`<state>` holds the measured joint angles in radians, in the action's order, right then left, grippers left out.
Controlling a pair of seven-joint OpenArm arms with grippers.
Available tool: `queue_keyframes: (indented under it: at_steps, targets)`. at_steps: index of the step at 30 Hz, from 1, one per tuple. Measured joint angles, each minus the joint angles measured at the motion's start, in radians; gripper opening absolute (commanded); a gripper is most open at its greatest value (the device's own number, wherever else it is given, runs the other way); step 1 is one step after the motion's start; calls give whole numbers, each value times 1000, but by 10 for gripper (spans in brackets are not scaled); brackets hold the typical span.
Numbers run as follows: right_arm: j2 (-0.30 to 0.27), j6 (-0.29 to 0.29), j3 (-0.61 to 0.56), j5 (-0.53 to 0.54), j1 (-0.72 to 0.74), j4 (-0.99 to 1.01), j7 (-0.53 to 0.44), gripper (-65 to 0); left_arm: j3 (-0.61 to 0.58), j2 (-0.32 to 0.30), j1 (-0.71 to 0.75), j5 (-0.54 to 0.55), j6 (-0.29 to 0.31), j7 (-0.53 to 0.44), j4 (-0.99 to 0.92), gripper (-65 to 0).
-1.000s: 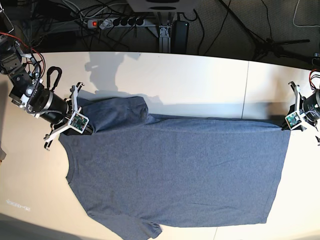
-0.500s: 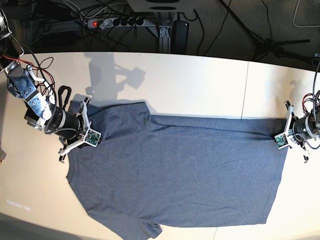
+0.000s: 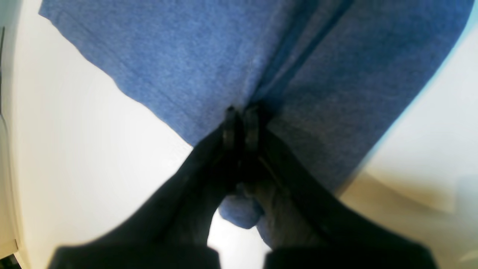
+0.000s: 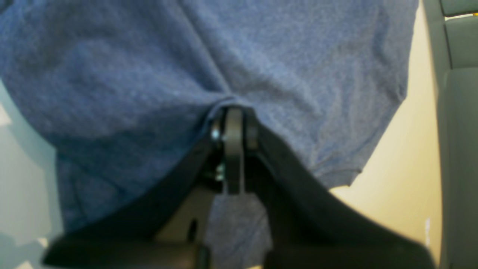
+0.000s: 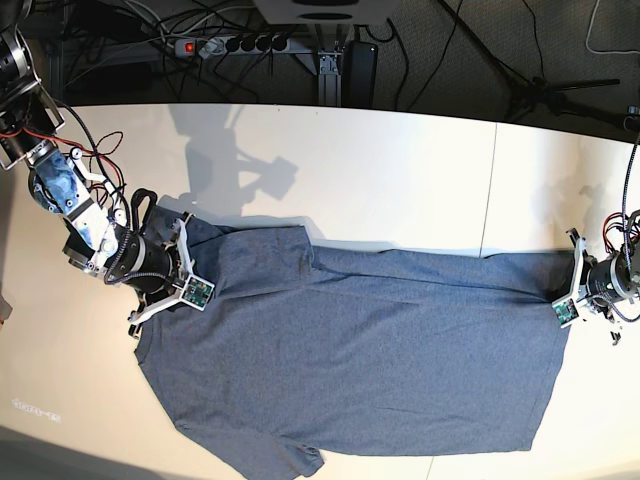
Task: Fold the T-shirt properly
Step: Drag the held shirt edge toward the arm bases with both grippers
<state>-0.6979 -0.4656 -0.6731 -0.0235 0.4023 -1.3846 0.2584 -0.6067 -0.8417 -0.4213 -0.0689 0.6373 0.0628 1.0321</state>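
Lying flat mid-desk (image 5: 400, 170): T-shirt (image 5: 360, 350), no lettering showing; left gripper (image 3: 241, 112) and right gripper (image 4: 233, 112) each pinching its far edge.

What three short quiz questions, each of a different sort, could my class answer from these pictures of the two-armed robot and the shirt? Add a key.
1. True or false: both grippers are shut on the T-shirt.
2. Which gripper pinches the end nearer the sleeves? A) left gripper B) right gripper
3. Fill in: the shirt lies on a pale ___.

Key: 1 true. 2 B. 3 table.
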Motion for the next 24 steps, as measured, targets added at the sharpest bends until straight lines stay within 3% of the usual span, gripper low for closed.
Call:
queue_keyframes:
  at_steps: [3,5,6,7,9,10,16,20,24]
  targets:
    - [0,0,0,0,0,0,0,-650,0,0,0,3,0,0,0,-524]
    - [0,0,0,3,0,0,0,-650,0,0,0,39,0,2,-6,-395]
    - [0,0,0,5,0,0,-2,-582,0,0,0,56,0,3,-10,-335]
    - [0,0,0,4,0,0,-3,-448,0,0,0,71,-1,5,-13,-298]
    - [0,-1,0,8,0,0,-9,-230,0,0,0,122,-14,50,-16,-287]
    - [0,-1,0,20,0,0,-8,-204,0,0,0,142,-21,72,-16,-287]
    - [0,0,5,106,0,-8,5,-205,0,-19,-5,180,-4,88,25,-288]
    - [-19,-1,7,143,-5,-77,91,-206,0,-80,41,201,4,111,152,-288]
    - [-51,-1,11,245,-17,-151,178,-226,-2,-117,104,224,-21,216,279,-309]
